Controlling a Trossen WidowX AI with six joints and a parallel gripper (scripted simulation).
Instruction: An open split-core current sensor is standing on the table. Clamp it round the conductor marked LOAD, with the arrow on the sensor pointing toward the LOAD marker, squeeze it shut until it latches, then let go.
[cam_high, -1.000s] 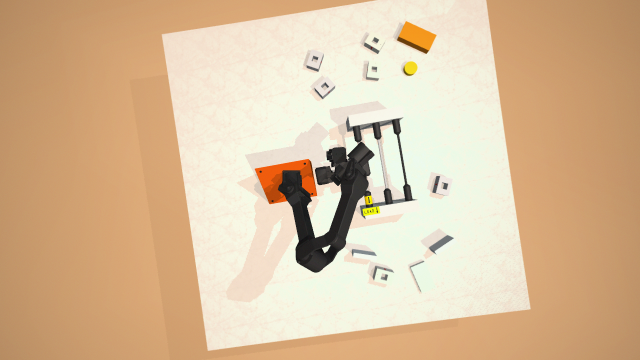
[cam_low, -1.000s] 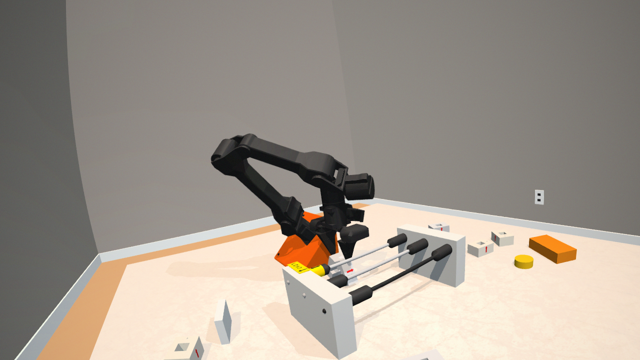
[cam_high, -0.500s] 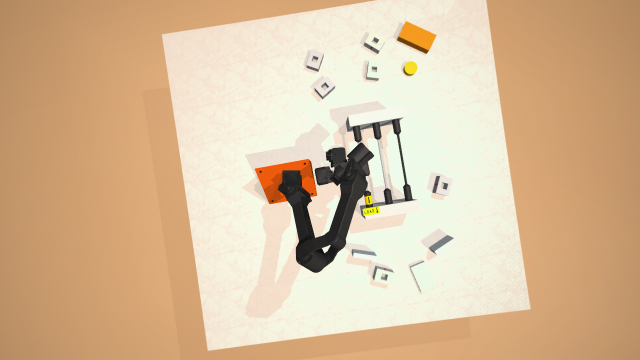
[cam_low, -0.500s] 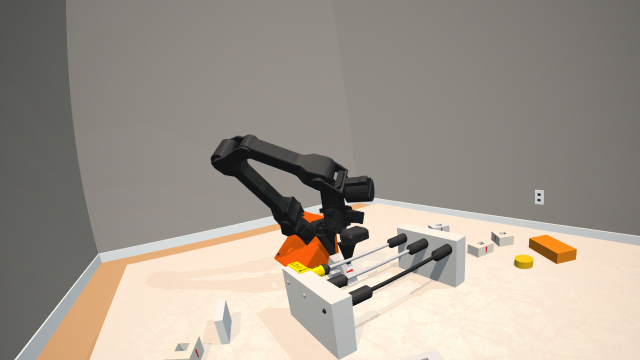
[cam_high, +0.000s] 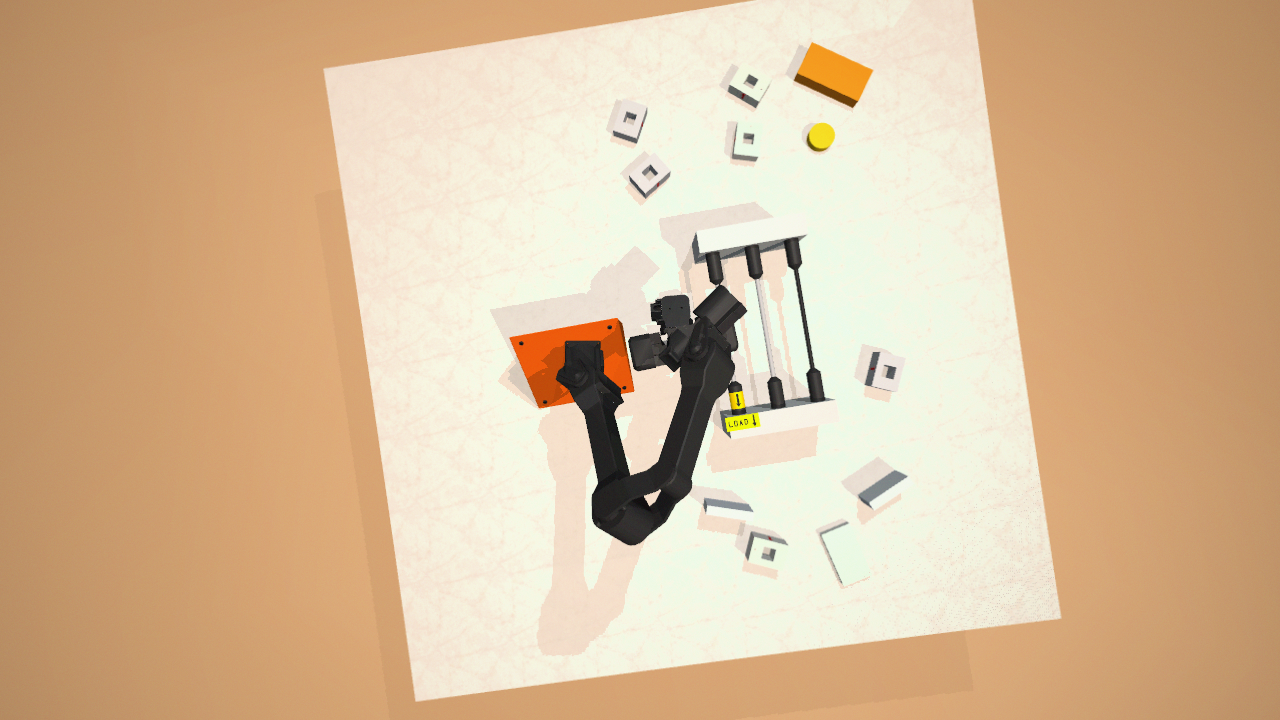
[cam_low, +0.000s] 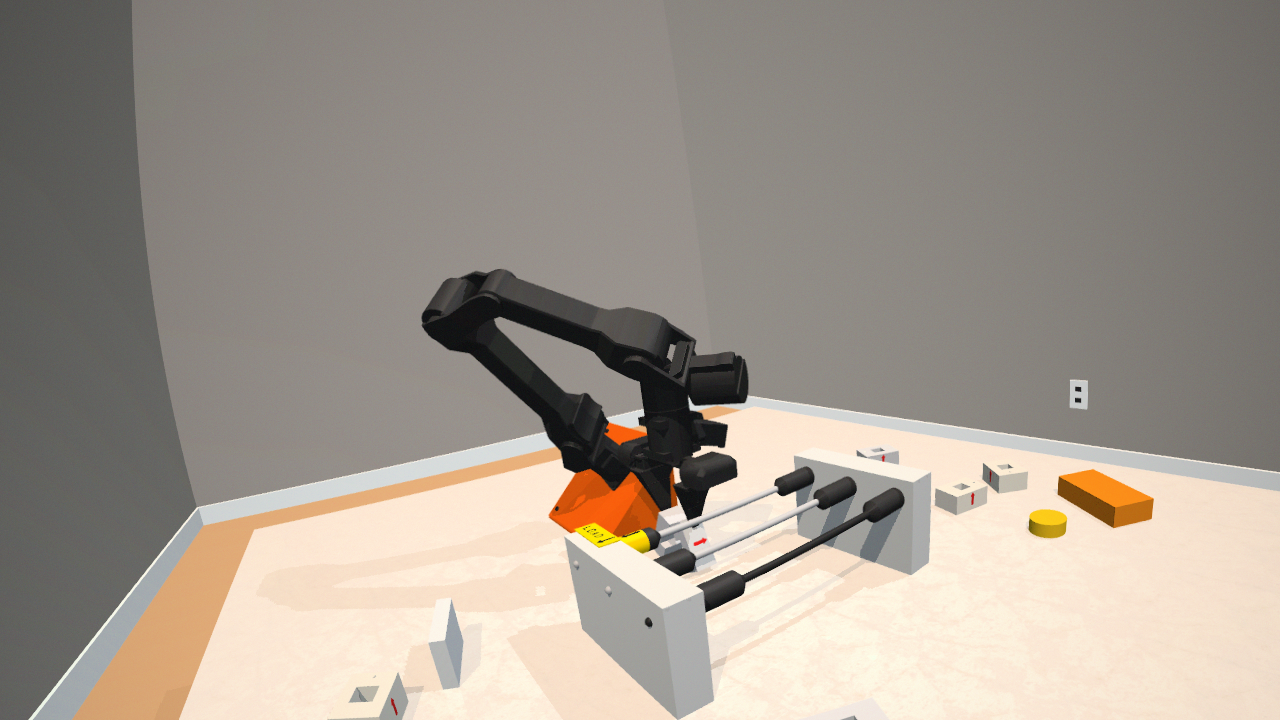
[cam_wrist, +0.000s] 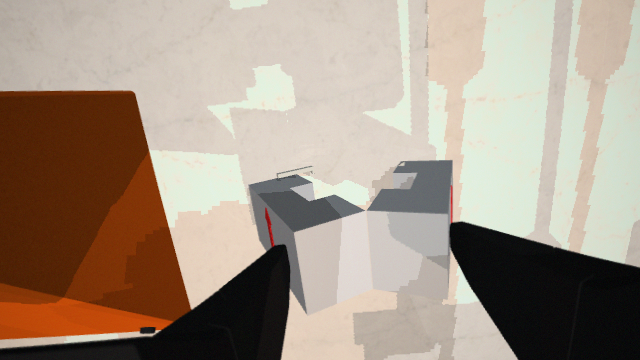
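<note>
The open split-core sensor (cam_wrist: 357, 235) is a grey V-shaped block with red arrows on its outer sides. It stands on the table between the orange arm base (cam_wrist: 70, 210) and the conductor rack (cam_high: 765, 326). In the exterior view it shows low beside the rack (cam_low: 693, 537). My gripper (cam_wrist: 368, 245) is down over it, open, with one fingertip close beside each half. The LOAD marker (cam_high: 742, 420) (cam_low: 597, 533) is a yellow tag on the near end block. The conductor with the yellow sleeve (cam_low: 640, 539) runs just beside the sensor. The arm hides the sensor in the top view.
The rack holds three rods between two white end blocks (cam_low: 640, 617) (cam_low: 863, 505). Several closed white sensors lie around, such as one to the right (cam_high: 881, 367) and one at the back (cam_high: 628, 119). An orange block (cam_high: 833, 73), a yellow disc (cam_high: 820, 136) and white wedges (cam_high: 881, 483) lie near the edges.
</note>
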